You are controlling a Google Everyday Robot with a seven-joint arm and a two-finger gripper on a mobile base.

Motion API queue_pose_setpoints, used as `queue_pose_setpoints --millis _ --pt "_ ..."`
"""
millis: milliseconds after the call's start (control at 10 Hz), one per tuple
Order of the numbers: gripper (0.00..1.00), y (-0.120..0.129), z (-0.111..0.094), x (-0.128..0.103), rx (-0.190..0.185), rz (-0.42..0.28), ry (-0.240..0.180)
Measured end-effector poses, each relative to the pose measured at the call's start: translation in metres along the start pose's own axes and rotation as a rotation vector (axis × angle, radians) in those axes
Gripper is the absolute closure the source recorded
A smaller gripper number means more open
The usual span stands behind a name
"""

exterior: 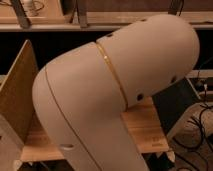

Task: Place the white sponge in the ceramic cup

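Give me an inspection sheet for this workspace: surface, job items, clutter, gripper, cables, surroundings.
Surface: wooden table, mostly hidden behind the white robot arm.
Job items: white sponge and ceramic cup, nothing seen.
Clutter: nothing seen on the visible strip of table.
Gripper: not in view; only the arm's elbow fills the frame.
Cables: dark cables on the floor at right.
Surroundings: upright wooden board at left, shelf behind, dark box beside the table.

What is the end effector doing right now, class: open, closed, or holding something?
End effector: not in view; the robot's white arm fills the camera view over the wooden table, but the gripper is closed.
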Motion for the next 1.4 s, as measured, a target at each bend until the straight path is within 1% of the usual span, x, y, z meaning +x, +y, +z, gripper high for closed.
queue_pose_setpoints --millis 400,500,600,700,800,900,1000,1400 --pt "1.00 0.009 0.013 0.006 -0.037 0.023 -0.001" --pt "0.97 0.010 0.017 0.007 -0.044 0.026 0.000" --pt "0.95 0.011 0.018 0.008 -0.046 0.026 0.001" --pt "0.96 0.011 0.018 0.008 -0.046 0.026 0.000" --pt "0.99 0.011 0.018 0.008 -0.046 0.026 0.000" --pt "0.99 0.011 0.018 0.008 -0.046 0.026 0.000" --pt "0.92 0.011 0.018 0.008 -0.046 0.026 0.000" --pt "0.52 0.010 0.018 0.008 -0.045 0.026 0.000"
